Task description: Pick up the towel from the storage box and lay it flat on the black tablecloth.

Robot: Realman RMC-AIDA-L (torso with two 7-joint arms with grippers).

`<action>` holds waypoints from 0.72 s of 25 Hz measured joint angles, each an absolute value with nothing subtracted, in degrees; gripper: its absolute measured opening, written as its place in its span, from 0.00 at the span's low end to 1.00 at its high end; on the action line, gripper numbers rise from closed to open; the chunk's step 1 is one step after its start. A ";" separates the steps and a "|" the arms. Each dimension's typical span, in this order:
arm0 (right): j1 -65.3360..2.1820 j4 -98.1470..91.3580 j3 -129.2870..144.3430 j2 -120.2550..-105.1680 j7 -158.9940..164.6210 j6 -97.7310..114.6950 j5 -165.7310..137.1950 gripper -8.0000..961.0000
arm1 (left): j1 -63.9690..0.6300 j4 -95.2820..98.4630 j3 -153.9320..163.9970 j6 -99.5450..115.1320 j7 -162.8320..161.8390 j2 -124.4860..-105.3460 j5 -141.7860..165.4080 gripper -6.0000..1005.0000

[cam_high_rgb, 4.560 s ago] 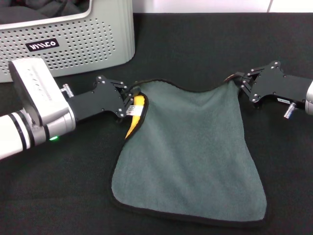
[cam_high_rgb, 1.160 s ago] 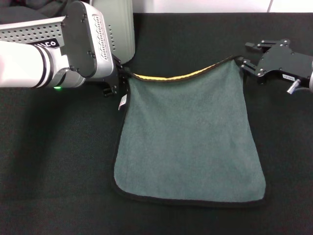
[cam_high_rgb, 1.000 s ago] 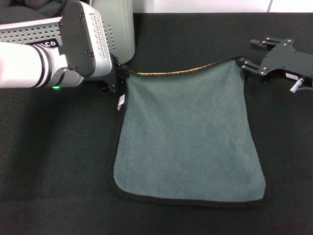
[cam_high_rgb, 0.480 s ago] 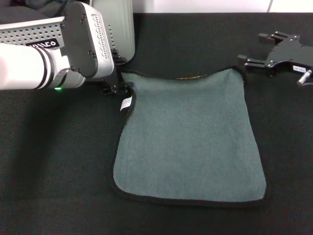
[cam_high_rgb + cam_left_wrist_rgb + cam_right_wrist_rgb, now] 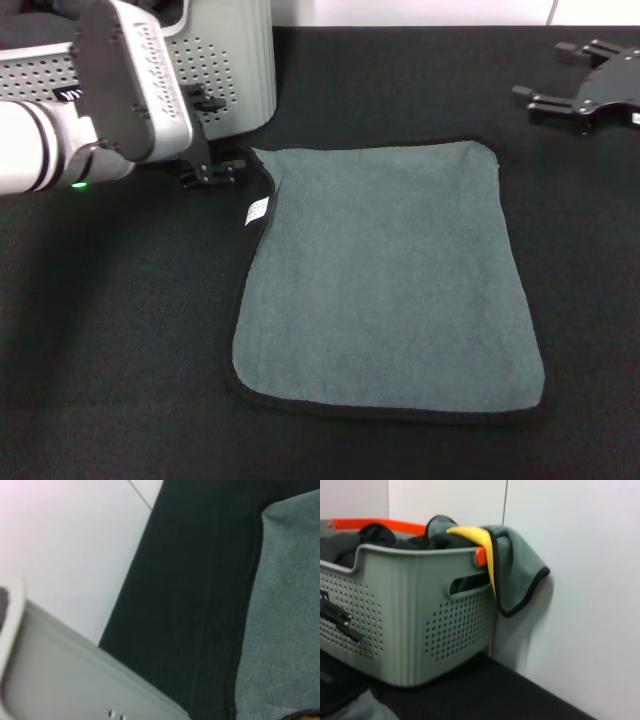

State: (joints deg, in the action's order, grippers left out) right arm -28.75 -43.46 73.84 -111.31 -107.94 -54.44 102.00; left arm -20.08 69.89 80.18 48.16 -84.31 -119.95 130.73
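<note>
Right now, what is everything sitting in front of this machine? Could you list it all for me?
Towel: one, grey-green with a black trim and a small white label, lying flat in the middle of the tablecloth.
Tablecloth: one, black, covering the whole table.
Storage box: one, pale grey with dotted walls, at the far left of the table.
Second towel: one, grey-green and yellow with a black trim, draped over the box's rim.
Dark cloths: number unclear, piled inside the box.
Wall: white, behind the table.
Left gripper: black, beside the towel's far left corner, not holding it.
Right gripper: black, jaws open, beyond the towel's far right corner.
</note>
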 joint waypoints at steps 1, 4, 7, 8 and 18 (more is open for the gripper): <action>-28.32 -43.95 73.27 -111.22 -108.22 -55.41 102.00 0.83 | -19.33 70.75 80.22 48.28 -84.33 -119.97 130.18 0.72; -27.12 -45.37 71.98 -111.11 -109.29 -58.59 102.00 0.83 | -16.80 73.16 80.24 48.78 -84.49 -120.02 126.90 0.74; -25.52 -47.24 71.39 -111.27 -110.45 -65.00 101.99 0.83 | -13.92 75.28 80.12 49.94 -84.32 -119.91 120.44 0.74; -25.22 -47.59 71.35 -111.31 -110.64 -66.57 101.99 0.83 | -13.01 75.70 79.68 51.59 -83.70 -119.82 116.34 0.74; -26.49 -49.24 70.81 -110.88 -110.56 -83.21 100.10 0.83 | -14.81 68.77 63.63 85.23 -80.17 -119.38 96.03 0.74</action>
